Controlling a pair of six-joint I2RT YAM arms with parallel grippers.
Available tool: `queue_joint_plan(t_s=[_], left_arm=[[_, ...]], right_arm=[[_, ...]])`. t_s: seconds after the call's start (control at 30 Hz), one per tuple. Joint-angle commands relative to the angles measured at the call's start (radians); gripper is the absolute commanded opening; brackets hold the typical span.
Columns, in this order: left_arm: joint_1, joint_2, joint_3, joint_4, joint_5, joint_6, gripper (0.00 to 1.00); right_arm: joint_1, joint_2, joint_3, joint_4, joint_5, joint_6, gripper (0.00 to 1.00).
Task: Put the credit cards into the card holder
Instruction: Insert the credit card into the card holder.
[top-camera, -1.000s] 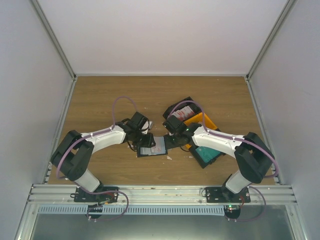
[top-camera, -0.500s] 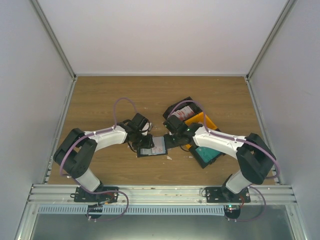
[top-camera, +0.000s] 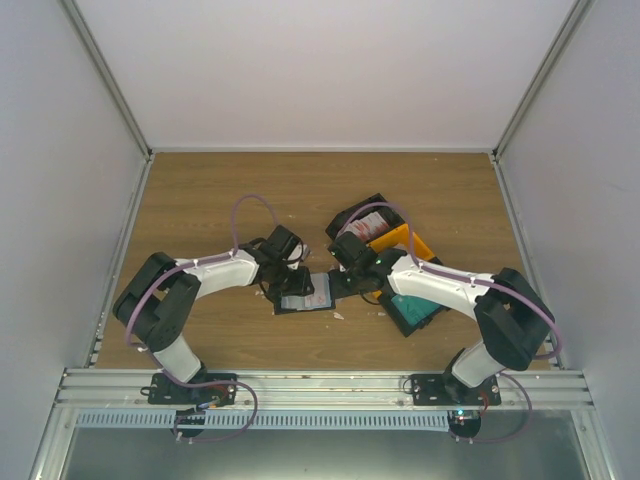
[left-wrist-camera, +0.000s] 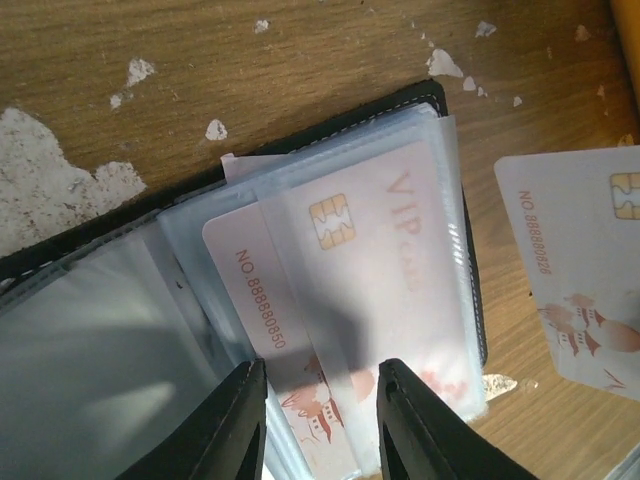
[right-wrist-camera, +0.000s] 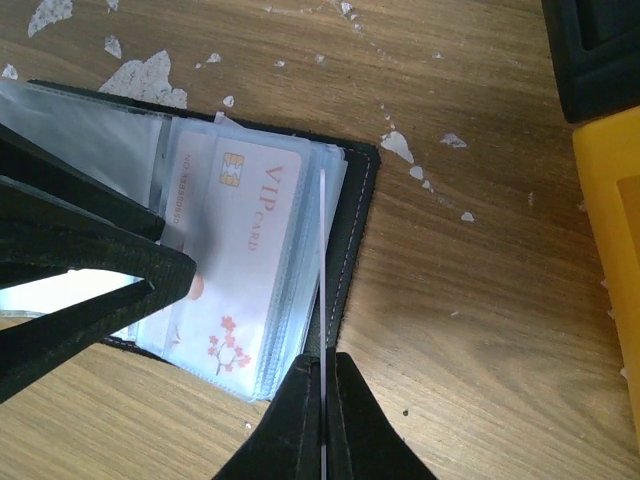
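The black card holder (left-wrist-camera: 455, 215) lies open on the wooden table, its pale pockets up. A white and pink VIP credit card (left-wrist-camera: 370, 270) sits partly inside one pocket. My left gripper (left-wrist-camera: 320, 420) hangs over that card, its fingers apart, one by the card's left edge and the other over its face, open. My right gripper (right-wrist-camera: 323, 400) is shut on a second credit card (right-wrist-camera: 323, 260), seen edge-on, upright over the holder's (right-wrist-camera: 355, 230) right rim. In the left wrist view that held card (left-wrist-camera: 580, 270) shows its face with red marks. From above, both grippers (top-camera: 293, 285) (top-camera: 333, 283) meet at the holder (top-camera: 305, 300).
An orange tray (top-camera: 412, 243) and a black tray (top-camera: 365, 215) with several cards stand behind the right arm. Another black tray holding a teal card (top-camera: 415, 310) lies beneath its forearm. Small white scraps (left-wrist-camera: 50, 180) litter the wood. Grey walls enclose the table.
The left arm's elbow has swung slightly right while its gripper stays over the holder. The right arm holds its card in nearly the same place.
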Motion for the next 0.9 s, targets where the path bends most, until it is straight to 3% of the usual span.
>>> queue_joint_plan(t_s=[0.0,0.47,0.87], left_arm=[[-0.018,0.020,0.025,0.008,-0.037,-0.014,0.34],[-0.020,0.028,-0.035,0.002,-0.113,-0.020,0.05],[-0.020,0.044,-0.061,0.014,-0.122,-0.015,0.03]], right_arm=[[0.002,-0.026,-0.014,0.022,0.005,0.018,0.00],[0.002,-0.035,-0.021,0.034,-0.025,0.029,0.00],[0.003,0.003,-0.023,0.049,-0.091,0.031,0.00]])
